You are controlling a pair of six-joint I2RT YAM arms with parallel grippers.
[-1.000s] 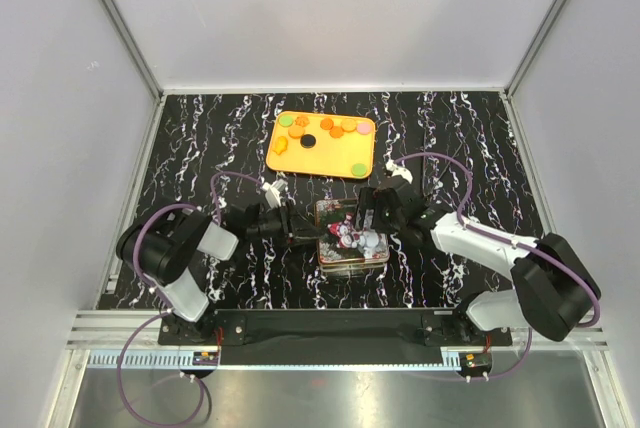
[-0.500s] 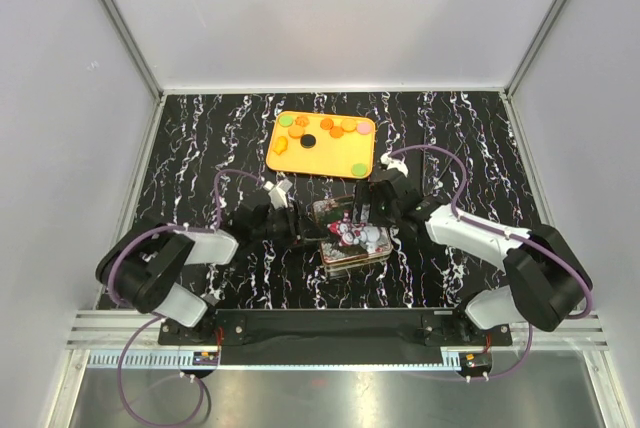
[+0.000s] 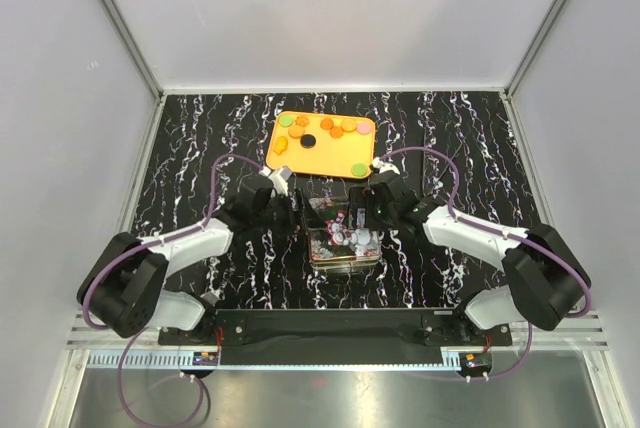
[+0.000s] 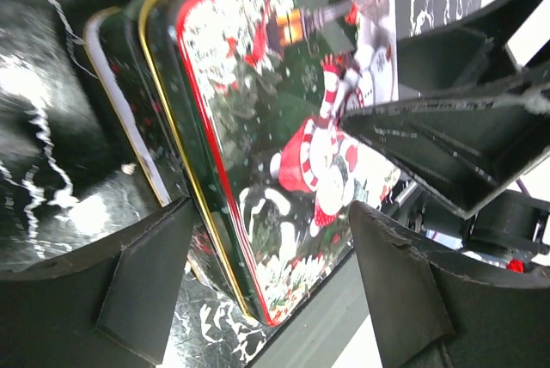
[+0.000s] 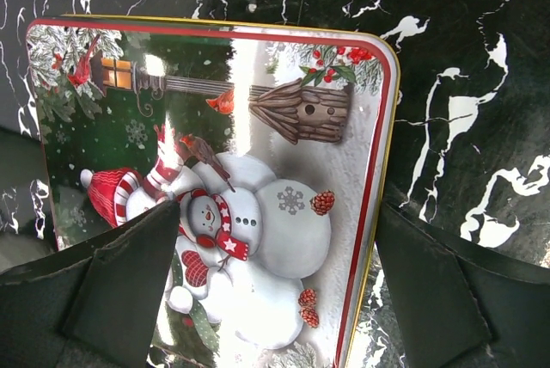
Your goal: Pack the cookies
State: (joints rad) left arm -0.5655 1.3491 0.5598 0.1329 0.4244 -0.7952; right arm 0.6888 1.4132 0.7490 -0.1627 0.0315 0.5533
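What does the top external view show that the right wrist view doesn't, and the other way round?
Only the top external view shows the orange tray holding the cookies, beyond the tin. Only the right wrist view shows the lid's picture in detail: a snowman and a birdhouse. Both show the tin on the black marbled table, with the right gripper over it.

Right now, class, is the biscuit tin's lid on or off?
On: in the right wrist view the snowman lid covers the tin from edge to edge. Whether it is pressed fully down, cannot tell.
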